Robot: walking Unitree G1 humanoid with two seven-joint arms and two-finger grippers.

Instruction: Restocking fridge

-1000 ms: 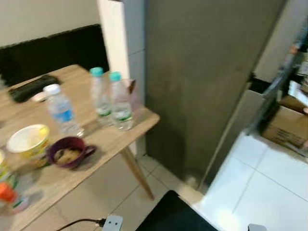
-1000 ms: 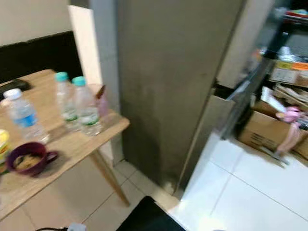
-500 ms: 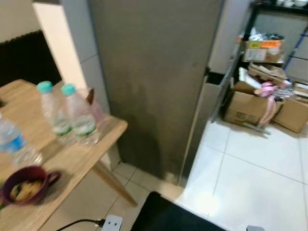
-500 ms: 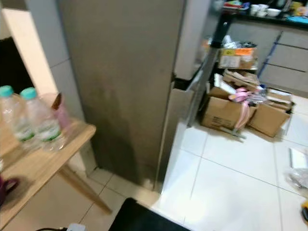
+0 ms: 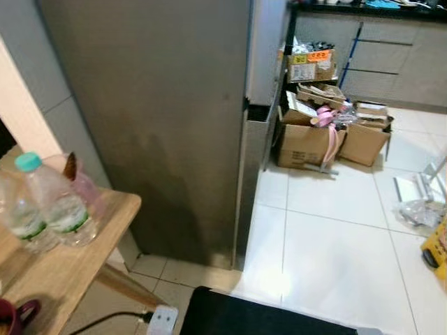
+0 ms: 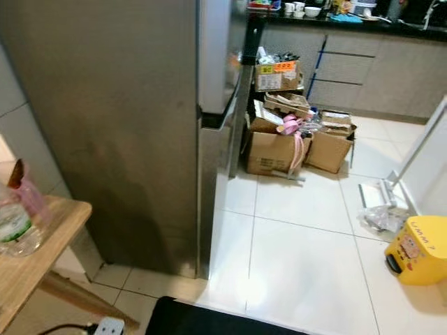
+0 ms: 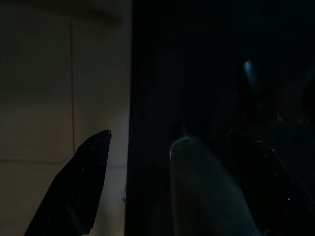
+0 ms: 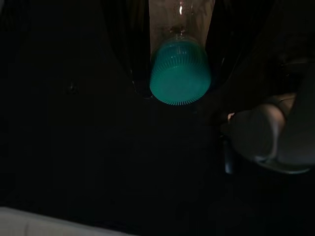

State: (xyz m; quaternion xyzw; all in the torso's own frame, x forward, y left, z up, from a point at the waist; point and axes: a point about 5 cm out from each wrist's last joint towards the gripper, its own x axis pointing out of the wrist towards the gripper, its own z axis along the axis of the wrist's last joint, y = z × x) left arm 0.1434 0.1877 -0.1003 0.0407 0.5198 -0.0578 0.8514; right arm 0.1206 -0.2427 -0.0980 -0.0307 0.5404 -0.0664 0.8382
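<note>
Between right fingers [image 8: 140, 59], teal-capped bottle [image 8: 180, 69].

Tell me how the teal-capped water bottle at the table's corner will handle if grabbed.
The bottle looks full, so probably heavy for its size. Its clear thin plastic may flex and feel slippery. Tall and narrow beside the table edge, it could tip.

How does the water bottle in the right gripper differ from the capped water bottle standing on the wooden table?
The clear bottle in the right gripper is held between the black fingers, cap towards the camera; the clear bottle on the table stands upright on the wooden table, beside another bottle. The held one's label is hidden; the table one's is green. Both have teal caps.
</note>
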